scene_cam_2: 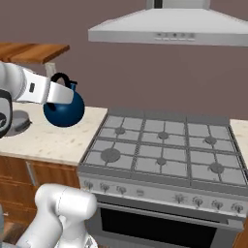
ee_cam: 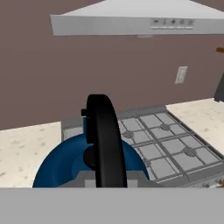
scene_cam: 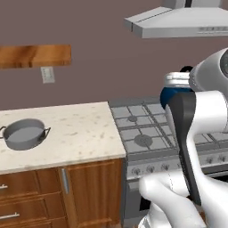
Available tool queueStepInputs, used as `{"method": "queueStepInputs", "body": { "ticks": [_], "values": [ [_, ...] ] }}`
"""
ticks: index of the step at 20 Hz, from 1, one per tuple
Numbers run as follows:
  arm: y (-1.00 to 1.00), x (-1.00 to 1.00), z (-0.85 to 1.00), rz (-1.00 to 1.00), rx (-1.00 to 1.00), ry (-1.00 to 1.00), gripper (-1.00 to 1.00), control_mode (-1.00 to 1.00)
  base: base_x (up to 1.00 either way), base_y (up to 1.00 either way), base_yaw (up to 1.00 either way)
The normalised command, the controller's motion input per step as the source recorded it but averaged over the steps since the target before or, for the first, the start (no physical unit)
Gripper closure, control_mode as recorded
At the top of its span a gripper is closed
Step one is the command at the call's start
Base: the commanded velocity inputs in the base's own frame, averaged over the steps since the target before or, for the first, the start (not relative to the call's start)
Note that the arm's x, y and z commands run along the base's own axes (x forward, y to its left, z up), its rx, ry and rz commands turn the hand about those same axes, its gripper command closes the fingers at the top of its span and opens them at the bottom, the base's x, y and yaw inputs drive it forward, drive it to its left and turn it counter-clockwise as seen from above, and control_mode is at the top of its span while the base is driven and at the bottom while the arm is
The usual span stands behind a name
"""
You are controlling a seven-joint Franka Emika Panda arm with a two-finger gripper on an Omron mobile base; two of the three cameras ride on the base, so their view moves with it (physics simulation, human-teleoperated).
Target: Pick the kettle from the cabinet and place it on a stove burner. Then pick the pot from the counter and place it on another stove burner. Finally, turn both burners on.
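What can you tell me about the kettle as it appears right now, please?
The kettle is small, round and glossy dark blue, with a tall black arched handle and a small black lid knob. It hangs upright in the air, held by its handle in the shut gripper, in front of the stove and counter. Nothing else touches it.
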Motion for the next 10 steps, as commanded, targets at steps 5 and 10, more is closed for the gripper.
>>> {"method": "queueStepInputs", "body": {
  "ticks": [5,10],
  "values": [
    [0.0,0.0,0.0,0.0,0.0,0.0,1.0,1.0,0.03,-0.76,0.0],
    [0.0,0.0,0.0,0.0,0.0,0.0,1.0,1.0,0.11,-0.7,0.0]
  ]
}}
